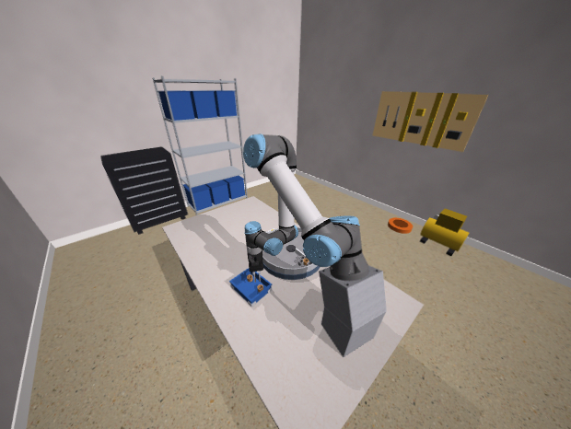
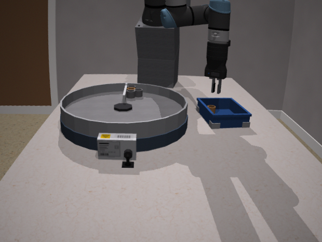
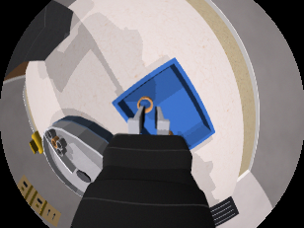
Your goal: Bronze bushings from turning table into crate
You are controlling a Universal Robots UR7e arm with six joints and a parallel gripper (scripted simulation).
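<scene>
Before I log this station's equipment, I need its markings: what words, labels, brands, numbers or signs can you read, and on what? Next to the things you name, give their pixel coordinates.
No text is readable.
White box (image 2: 109, 153) by the turning table (image 2: 78, 127): printed lines and barcode-like marks, too small to read.
Yellow patch (image 2: 105, 136) on its top: any sign is too blurred.

From here I see open air between my gripper (image 1: 256, 272) (image 2: 216, 92) (image 3: 150, 126) and the blue crate (image 1: 243, 295) (image 2: 231, 121) (image 3: 193, 105) below; sideways, the turntable's raised wall (image 1: 291, 272) (image 2: 124, 129) (image 3: 89, 128) stands near the crate, and a crossbar (image 2: 124, 92) hems in the bushings (image 1: 303, 260) (image 2: 134, 92) (image 3: 55, 142) clustered against it
</scene>
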